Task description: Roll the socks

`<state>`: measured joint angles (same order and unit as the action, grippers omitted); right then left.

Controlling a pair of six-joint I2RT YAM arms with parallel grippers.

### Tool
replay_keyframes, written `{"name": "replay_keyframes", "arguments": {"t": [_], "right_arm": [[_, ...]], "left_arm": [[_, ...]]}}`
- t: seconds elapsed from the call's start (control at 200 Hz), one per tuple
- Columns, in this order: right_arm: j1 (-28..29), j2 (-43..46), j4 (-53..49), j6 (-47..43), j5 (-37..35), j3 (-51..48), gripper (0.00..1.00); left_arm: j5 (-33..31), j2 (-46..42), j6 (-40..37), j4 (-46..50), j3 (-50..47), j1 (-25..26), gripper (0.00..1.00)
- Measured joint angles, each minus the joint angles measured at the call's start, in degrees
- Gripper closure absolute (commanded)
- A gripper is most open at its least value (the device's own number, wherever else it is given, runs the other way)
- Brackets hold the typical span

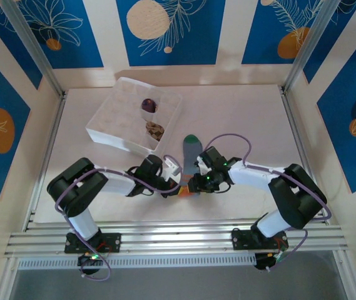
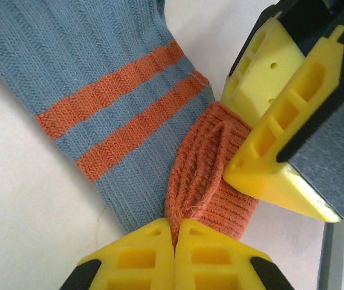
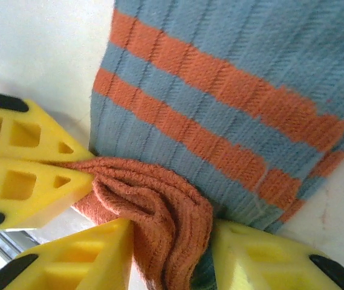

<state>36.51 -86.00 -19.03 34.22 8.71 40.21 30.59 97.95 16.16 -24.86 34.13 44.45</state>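
Note:
A blue-grey sock [image 1: 192, 152] with orange stripes lies flat in front of the arms, its toe pointing away. Its orange cuff [image 2: 202, 175] is bunched into folds at the near end. My left gripper [image 2: 176, 232] is shut on the cuff's edge, fingertips pressed together with fabric pinched between them. My right gripper [image 3: 172, 257] comes from the other side, and its two yellow fingers [image 3: 93, 260] press on both sides of the folded cuff [image 3: 165, 211]. The two grippers meet over the cuff [image 1: 184, 185] in the top view. A purple sock [image 1: 148, 105] and a brown sock [image 1: 155, 130] sit rolled in the box.
The white gridded fabric box [image 1: 106, 122] stands at the back left, to the left of the sock's toe. A metal rail [image 1: 178, 237] runs along the near edge by the arm bases. White table surface [image 1: 259, 119] stretches to the right.

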Motion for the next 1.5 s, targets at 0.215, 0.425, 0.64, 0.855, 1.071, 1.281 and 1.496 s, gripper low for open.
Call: {"name": "replay_keyframes", "arguments": {"t": [0.215, 0.425, 0.64, 0.855, 1.071, 1.281, 1.496], "right_arm": [[-0.13, -0.81, -2.14, 2.10, -2.43, 0.83, 0.74], [-0.90, -0.79, -3.52, 2.97, -2.99, 0.85, 0.80], [-1.38, -0.79, -4.13, 3.45, -2.93, 0.90, 0.84], [-1.60, -0.85, -4.61, 3.43, -2.89, 1.07, 0.85], [-2.14, -1.46, -6.32, 3.19, -2.73, 2.08, 0.87], [-2.43, -2.03, -7.32, 2.14, -2.49, 2.75, 0.88], [-2.47, -2.03, -7.39, 1.90, -2.47, 2.78, 0.86]], "left_arm": [[-2.05, -1.44, -4.98, -0.13, -0.44, 0.11, 0.72], [-3.67, -11.45, -16.09, -0.37, -4.26, 0.11, 0.69], [-4.37, -18.62, -34.05, -3.15, -9.07, 2.99, 0.65], [-11.82, -18.23, -50.21, -0.72, -8.90, 10.38, 0.65], [-17.75, -12.59, -60.26, -0.83, -6.86, 12.22, 0.57], [-20.63, -6.97, -65.53, -3.15, -4.07, 12.33, 0.56], [-20.85, -2.05, -68.35, -4.11, -0.79, 12.37, 0.85]]}}
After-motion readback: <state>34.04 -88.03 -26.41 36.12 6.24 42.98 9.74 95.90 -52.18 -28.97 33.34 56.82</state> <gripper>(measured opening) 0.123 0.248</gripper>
